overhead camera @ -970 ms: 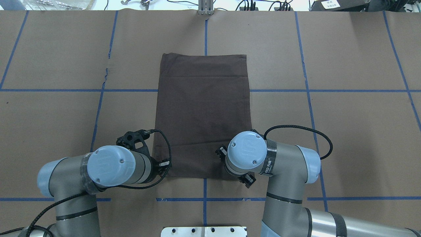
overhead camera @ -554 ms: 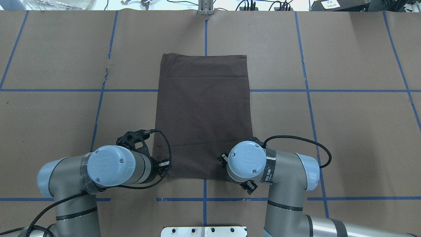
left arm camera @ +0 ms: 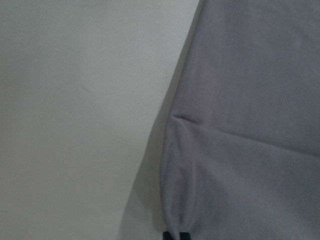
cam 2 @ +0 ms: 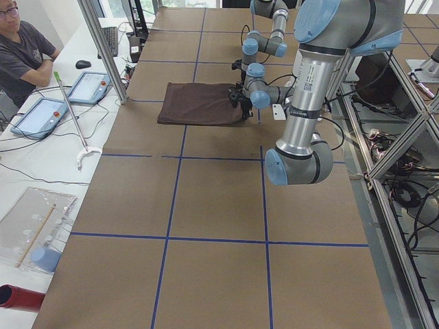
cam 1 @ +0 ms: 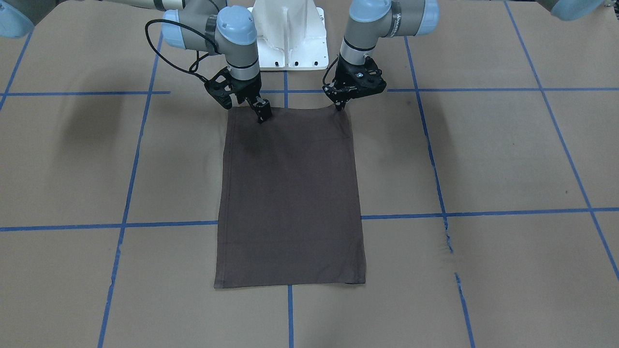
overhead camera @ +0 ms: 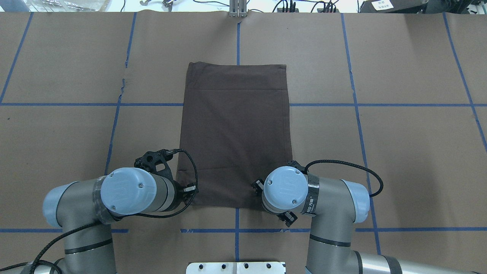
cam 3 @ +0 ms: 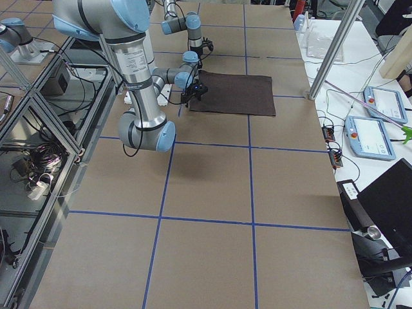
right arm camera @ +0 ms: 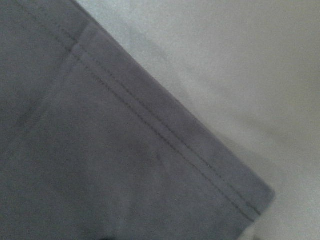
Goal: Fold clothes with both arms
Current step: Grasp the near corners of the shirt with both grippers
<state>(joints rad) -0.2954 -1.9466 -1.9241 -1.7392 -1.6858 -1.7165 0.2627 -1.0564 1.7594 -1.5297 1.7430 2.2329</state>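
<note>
T-shirt (overhead camera: 236, 133), already a narrow rectangle, lies flat mid-worktop (overhead camera: 380, 152).

Step in hand, as I judge it: taking the two robot-side corners for a fold toward the far edge.
- The left claw (cam 1: 339, 105) is closed on its corner. The wrist view shows cloth puckered into the fingertips (left arm camera: 172, 235).
- The right claw (cam 1: 262, 115) sits at the cloth, inboard of its corner. Its finger gap is wide open.

Next: the right needs a firm pinch, then both lift level and carry together.

Since a second ago, the right arm (overhead camera: 327, 198) drew back toward the robot-side edge. The left arm (overhead camera: 129, 190) is unmoved.
</note>
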